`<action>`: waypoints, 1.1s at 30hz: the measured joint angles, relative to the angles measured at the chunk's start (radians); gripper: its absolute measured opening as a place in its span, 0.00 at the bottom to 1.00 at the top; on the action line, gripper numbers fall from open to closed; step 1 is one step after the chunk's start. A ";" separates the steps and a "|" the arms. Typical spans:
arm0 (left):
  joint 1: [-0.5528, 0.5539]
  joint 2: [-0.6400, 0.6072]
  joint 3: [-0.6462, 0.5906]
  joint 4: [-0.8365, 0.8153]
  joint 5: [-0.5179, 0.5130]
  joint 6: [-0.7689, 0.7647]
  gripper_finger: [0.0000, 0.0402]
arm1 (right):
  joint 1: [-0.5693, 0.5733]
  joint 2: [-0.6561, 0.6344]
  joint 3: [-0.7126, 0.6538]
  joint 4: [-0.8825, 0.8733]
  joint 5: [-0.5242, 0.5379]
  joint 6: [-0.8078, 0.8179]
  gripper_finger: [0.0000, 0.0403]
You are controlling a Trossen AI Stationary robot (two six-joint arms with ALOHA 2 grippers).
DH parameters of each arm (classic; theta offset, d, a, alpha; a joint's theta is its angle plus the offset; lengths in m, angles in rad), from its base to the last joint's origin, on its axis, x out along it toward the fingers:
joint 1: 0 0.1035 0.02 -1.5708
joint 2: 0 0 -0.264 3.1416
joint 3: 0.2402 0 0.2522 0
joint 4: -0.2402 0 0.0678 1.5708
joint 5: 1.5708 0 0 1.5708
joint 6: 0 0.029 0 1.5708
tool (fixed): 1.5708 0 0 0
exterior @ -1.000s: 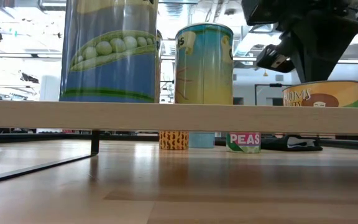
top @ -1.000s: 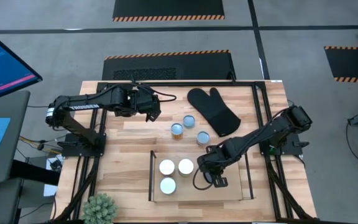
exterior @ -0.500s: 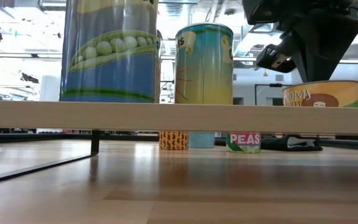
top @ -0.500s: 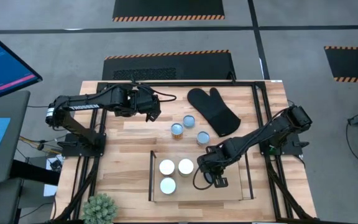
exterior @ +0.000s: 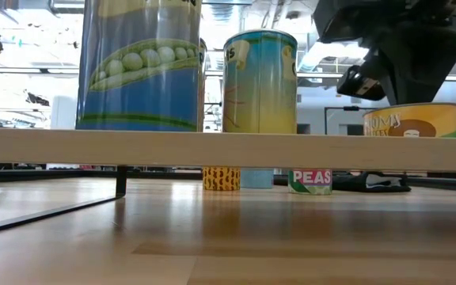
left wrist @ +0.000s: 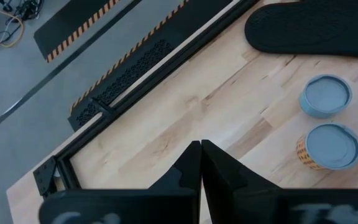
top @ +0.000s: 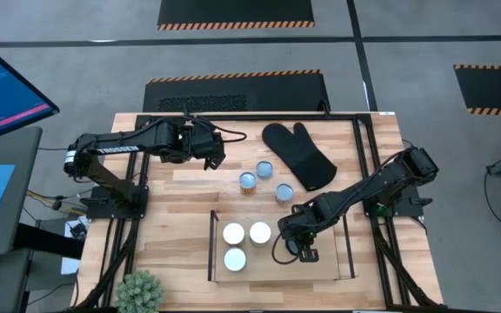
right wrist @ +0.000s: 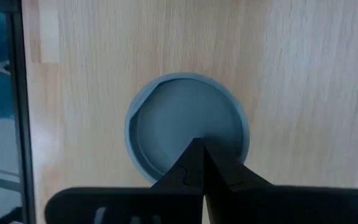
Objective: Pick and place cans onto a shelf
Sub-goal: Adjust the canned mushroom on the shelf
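Seen from overhead, the right gripper (top: 299, 244) hangs low over the wooden base of the shelf (top: 320, 269), directly above a flat grey-lidded can (right wrist: 188, 127); its wrist view shows the jaws pressed together over the lid, not gripping it. In the low view that can (exterior: 412, 120) sits on the shelf board under the dark gripper body.

Three white-topped cans (top: 247, 244) already stand in a tight cluster at the shelf's left half, just inside its thin left wire edge; bare wood lies around the fourth can toward the right wire edge and along the near rim.

Three more cans (top: 263, 181) wait on the open bench (top: 190, 226) between the shelf and the black oven mitt (top: 299, 156), each apart from the others, one beside the mitt's cuff.

The left gripper (top: 218, 156) is parked near the far-left part of the bench, jaws closed and empty, well apart from the loose cans; its wrist view takes in two of them and the black outer frame (left wrist: 135, 81) bordering the bench.
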 joint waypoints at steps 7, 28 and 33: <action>0.000 0.000 0.000 0.000 0.000 0.002 0.00 | -0.001 0.002 -0.002 -0.040 -0.004 0.046 0.06; 0.000 0.000 0.000 0.021 0.000 0.033 0.00 | -0.051 -0.042 -0.006 -0.285 0.050 0.027 0.05; 0.000 0.000 0.000 0.021 -0.001 0.033 0.00 | -0.051 -0.042 -0.006 -0.339 0.050 0.026 0.06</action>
